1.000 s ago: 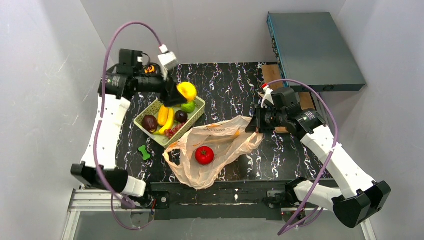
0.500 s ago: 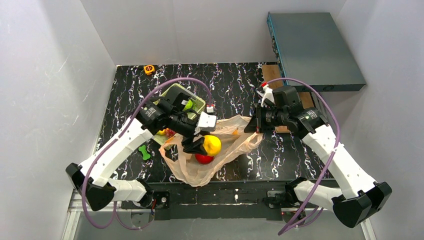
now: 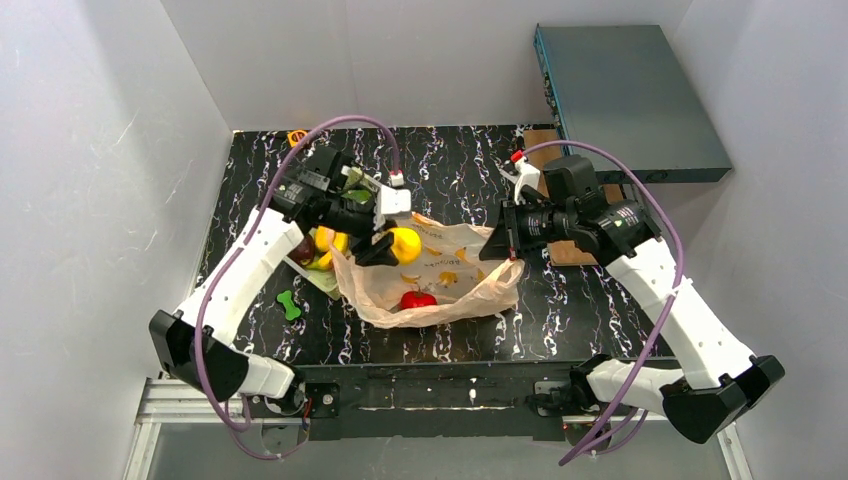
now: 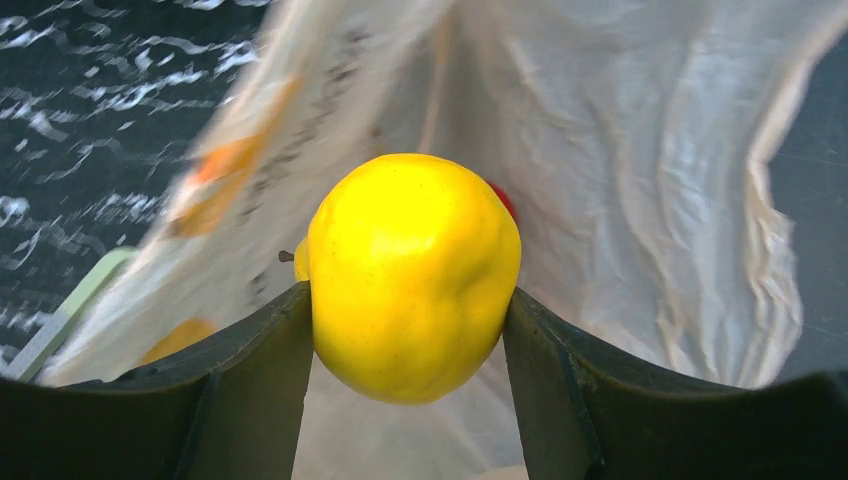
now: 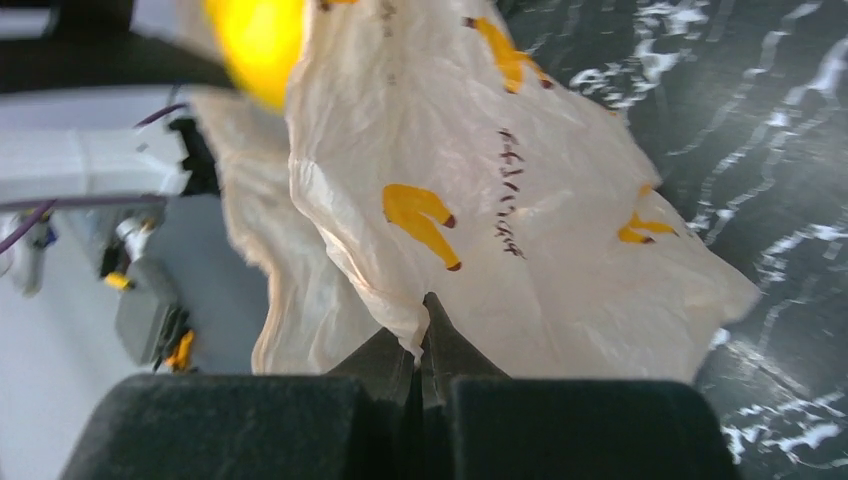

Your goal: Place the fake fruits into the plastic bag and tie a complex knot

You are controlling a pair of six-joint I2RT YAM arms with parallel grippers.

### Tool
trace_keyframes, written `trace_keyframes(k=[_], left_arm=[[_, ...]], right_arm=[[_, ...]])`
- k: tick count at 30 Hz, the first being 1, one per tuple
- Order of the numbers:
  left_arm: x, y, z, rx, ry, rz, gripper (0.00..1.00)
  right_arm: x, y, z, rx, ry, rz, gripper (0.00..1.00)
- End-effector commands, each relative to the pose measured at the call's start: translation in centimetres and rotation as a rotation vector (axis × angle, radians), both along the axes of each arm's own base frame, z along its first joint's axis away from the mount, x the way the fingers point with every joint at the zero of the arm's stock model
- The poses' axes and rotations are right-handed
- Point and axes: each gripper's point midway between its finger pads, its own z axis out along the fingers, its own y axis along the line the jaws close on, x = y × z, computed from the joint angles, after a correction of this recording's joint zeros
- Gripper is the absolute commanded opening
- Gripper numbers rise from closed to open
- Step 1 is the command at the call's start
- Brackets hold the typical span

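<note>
Left tool, clenched on yellow citrus, should release over the mouth of plastic bag, whose rim right tool pinches.

Bright, soft light all over the bench, with faint shadows. Up close, the plastic bag looks smeared (the yellow fruit is sharp).

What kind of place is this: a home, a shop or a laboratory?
Most likely a laboratory robot cell: a left arm and right arm bolted at a table walled by white panels, handling a plastic citrus and a bag.
</note>
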Motion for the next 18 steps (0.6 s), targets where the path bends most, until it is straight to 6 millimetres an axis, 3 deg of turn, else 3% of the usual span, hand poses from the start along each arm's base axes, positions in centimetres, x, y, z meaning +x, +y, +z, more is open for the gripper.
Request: trace_keyframes(k=[1, 5, 11, 18], left_arm=[[-4.5, -2.5, -0.5, -0.054, -0.014, -0.166, 0.43], [-5.1, -5.5, -3.0, -0.075, -0.04, -0.179, 0.45], [-2.7, -8.9, -9.1, 0.005, -0.062, -0.143, 0.49], [-1.9, -8.5, -16.2, 0.199, -0.087, -0.188, 0.62]], right_arm=[[3.5, -3.0, -2.5, -0.147, -0.079, -0.205, 0.01], [4.4, -4.8, -4.6, -0.182, -0.023, -0.322, 0.01], [5.3, -5.2, -5.1, -0.179, -0.016, -0.371, 0.01], [5.9, -5.7, -6.8, -0.225, -0.011, -0.387, 0.01]])
